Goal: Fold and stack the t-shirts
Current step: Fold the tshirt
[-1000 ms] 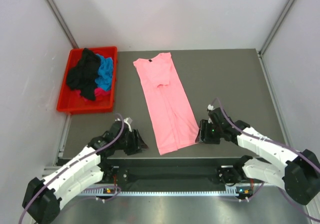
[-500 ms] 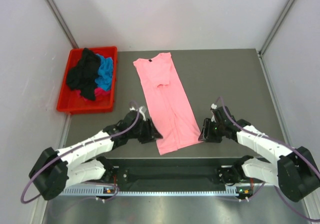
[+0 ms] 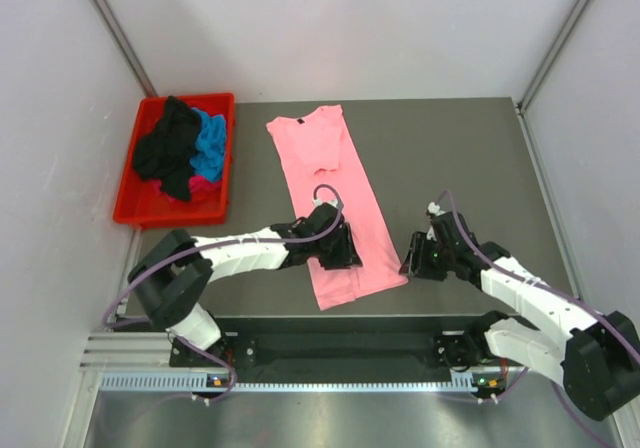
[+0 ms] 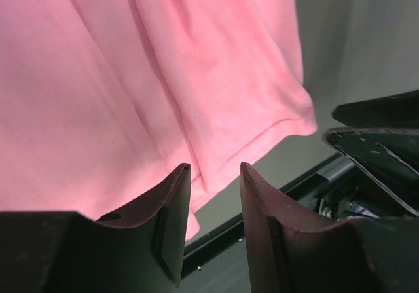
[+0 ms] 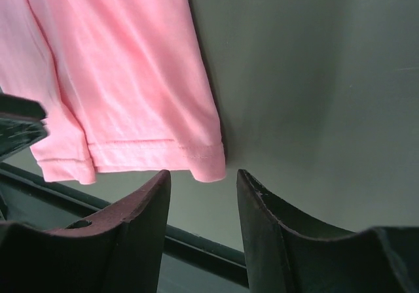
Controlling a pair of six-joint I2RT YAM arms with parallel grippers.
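A light pink t-shirt [image 3: 330, 193] lies folded into a long strip down the middle of the table, collar at the far end. My left gripper [image 3: 345, 253] is open and hovers over the shirt's lower part; the left wrist view shows pink cloth [image 4: 163, 77] under its fingers, near the hem. My right gripper [image 3: 408, 261] is open beside the shirt's near right hem corner [image 5: 209, 169], which lies just ahead of its fingertips. Black [image 3: 165, 148], bright blue [image 3: 210, 140] and magenta [image 3: 205, 183] shirts lie heaped in the bin.
A red plastic bin [image 3: 135, 208] stands at the table's far left. The table's near edge and a dark rail [image 3: 350, 323] run just below the shirt's hem. Grey walls close in both sides.
My left gripper has swung right from the table's near left onto the pink shirt's lower part. My right gripper has stayed near the hem's right corner.
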